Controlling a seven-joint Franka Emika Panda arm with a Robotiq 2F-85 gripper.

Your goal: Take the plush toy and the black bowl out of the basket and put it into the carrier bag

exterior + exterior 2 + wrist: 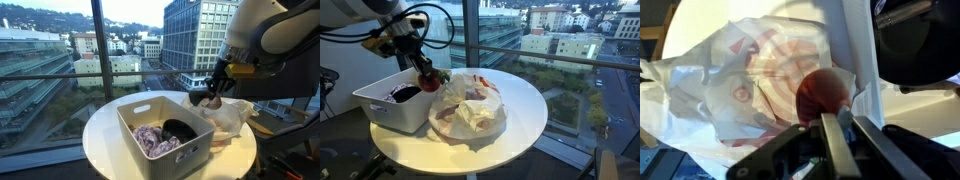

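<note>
My gripper point(213, 90) point(422, 70) point(838, 116) is shut on a reddish plush toy point(210, 100) point(429, 82) point(822, 92). It holds the toy low down at the basket's edge, over the near side of the carrier bag point(232, 116) point(470, 105) point(730, 80). The bag lies crumpled on the round table beside the white basket point(135, 125) point(382, 108) point(865, 50). The black bowl point(180, 128) point(405, 93) point(915, 45) sits inside the basket.
A mauve-and-white fabric bundle point(155, 141) lies in the basket next to the bowl. The round white table point(100, 140) point(520, 100) stands close to a tall window with a vertical frame post point(98, 50).
</note>
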